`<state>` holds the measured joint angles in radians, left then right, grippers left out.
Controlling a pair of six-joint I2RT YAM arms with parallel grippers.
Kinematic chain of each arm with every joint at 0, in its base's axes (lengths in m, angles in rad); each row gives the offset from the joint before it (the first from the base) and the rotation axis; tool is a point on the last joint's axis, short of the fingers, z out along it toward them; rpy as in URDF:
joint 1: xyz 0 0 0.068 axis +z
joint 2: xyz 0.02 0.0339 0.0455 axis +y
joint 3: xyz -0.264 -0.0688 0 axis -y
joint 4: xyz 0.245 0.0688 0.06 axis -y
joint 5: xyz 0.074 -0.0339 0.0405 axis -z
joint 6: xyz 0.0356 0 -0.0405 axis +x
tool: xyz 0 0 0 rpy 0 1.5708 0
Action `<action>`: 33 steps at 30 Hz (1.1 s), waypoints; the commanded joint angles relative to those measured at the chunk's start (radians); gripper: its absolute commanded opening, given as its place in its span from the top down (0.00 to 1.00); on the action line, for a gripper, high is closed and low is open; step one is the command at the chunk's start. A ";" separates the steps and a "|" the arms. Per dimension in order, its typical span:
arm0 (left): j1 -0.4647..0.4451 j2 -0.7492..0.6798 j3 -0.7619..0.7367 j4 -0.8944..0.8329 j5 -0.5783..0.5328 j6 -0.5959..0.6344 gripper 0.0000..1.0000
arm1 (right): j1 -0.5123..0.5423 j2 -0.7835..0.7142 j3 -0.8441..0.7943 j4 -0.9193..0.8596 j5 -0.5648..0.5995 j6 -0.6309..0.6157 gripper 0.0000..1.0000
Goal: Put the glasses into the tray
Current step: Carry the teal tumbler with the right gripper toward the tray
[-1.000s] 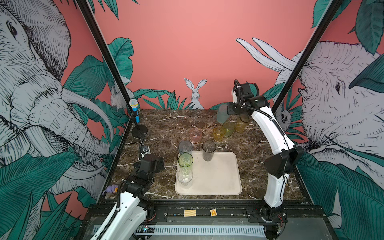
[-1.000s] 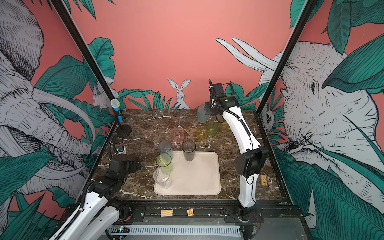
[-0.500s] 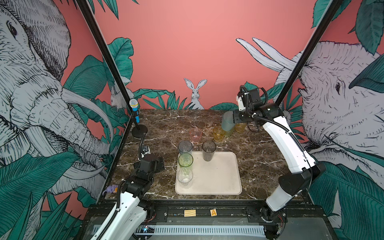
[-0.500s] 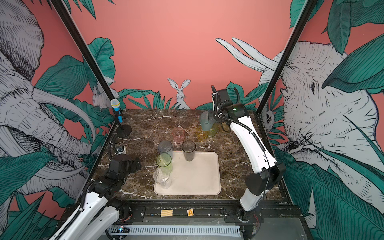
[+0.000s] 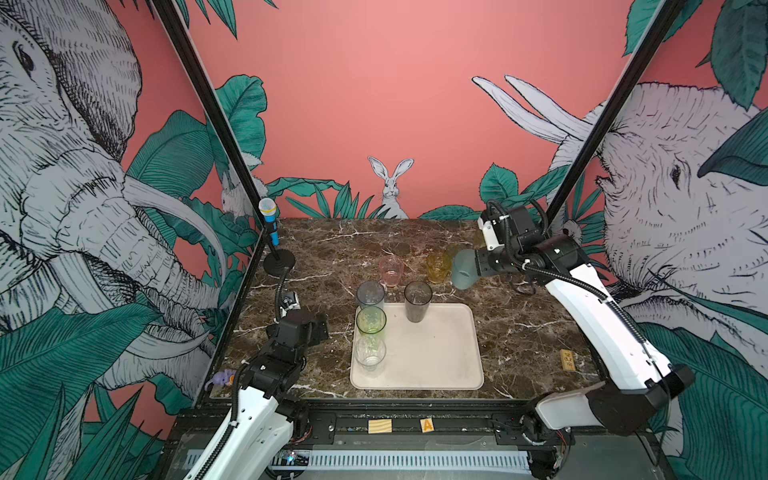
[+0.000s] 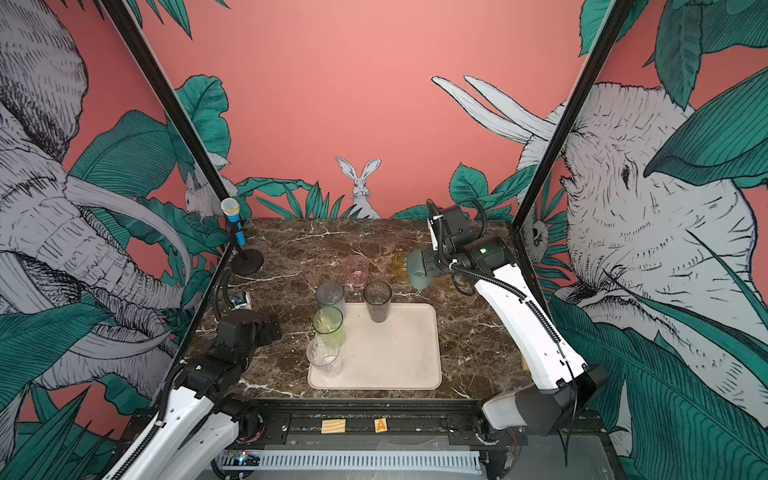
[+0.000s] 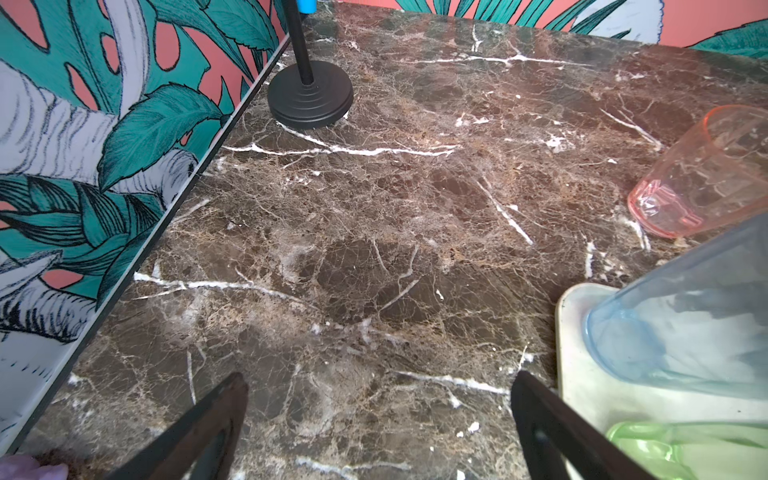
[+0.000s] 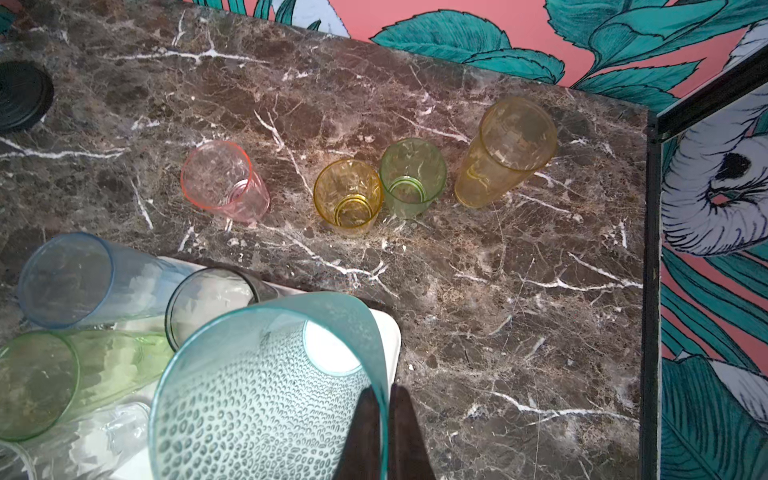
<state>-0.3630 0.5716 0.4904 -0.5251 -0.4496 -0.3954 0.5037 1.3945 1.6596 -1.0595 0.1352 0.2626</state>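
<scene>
Now nearer the tray: teal glass in right gripper.

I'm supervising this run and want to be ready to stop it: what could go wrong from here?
1. The right tool pinches only the rim wall of the teal glass, held in the air; it could slip or swing.
2. Heading to the tray, it could knock the smoky glass standing at the tray's back edge.

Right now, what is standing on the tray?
Four glasses: grey-blue glass, smoky glass, tall green glass, clear glass. Elsewhere the tray looks bare. In the right wrist view the teal glass covers part of it.
</scene>
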 commanded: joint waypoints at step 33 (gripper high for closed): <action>0.003 0.006 -0.012 0.022 0.011 -0.014 0.01 | 0.250 -0.205 -0.508 0.244 -0.026 0.133 1.00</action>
<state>-0.3630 0.5777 0.4900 -0.5163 -0.4412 -0.3962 0.7387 1.2091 1.1633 -0.8856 0.1127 0.3626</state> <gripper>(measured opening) 0.995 0.050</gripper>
